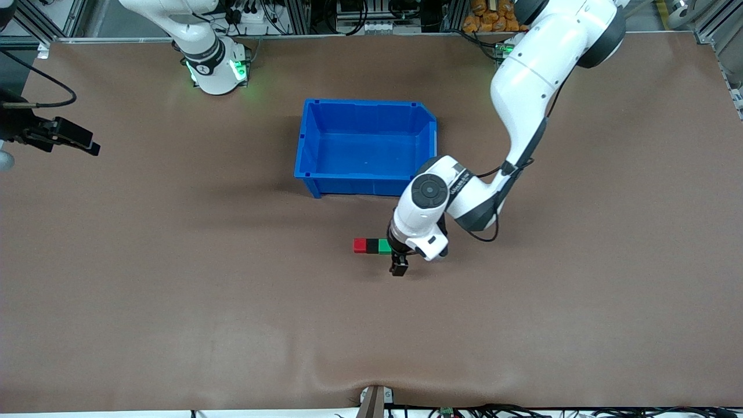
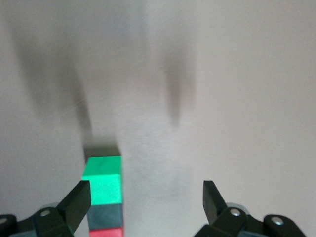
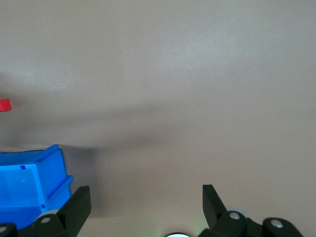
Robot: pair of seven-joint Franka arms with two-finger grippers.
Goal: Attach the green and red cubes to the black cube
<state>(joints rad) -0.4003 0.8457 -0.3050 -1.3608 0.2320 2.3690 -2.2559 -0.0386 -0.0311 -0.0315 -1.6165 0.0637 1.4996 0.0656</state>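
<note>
The red cube [image 1: 360, 245], the black cube [image 1: 372, 245] and the green cube [image 1: 385, 246] lie joined in one row on the table, black in the middle, nearer to the front camera than the blue bin. My left gripper [image 1: 399, 266] is open and empty, low over the table just beside the green end of the row. In the left wrist view the green cube [image 2: 102, 180], the black cube [image 2: 105, 216] and the red cube [image 2: 106, 232] sit close to one finger of the left gripper [image 2: 146, 202]. My right gripper [image 3: 146, 202] is open and empty and waits at the right arm's end [image 1: 87, 145].
The blue bin [image 1: 307, 139] stands empty mid-table, farther from the front camera than the cubes; it also shows in the right wrist view [image 3: 29, 168], as does the red cube [image 3: 5, 104]. The brown mat around the row is bare.
</note>
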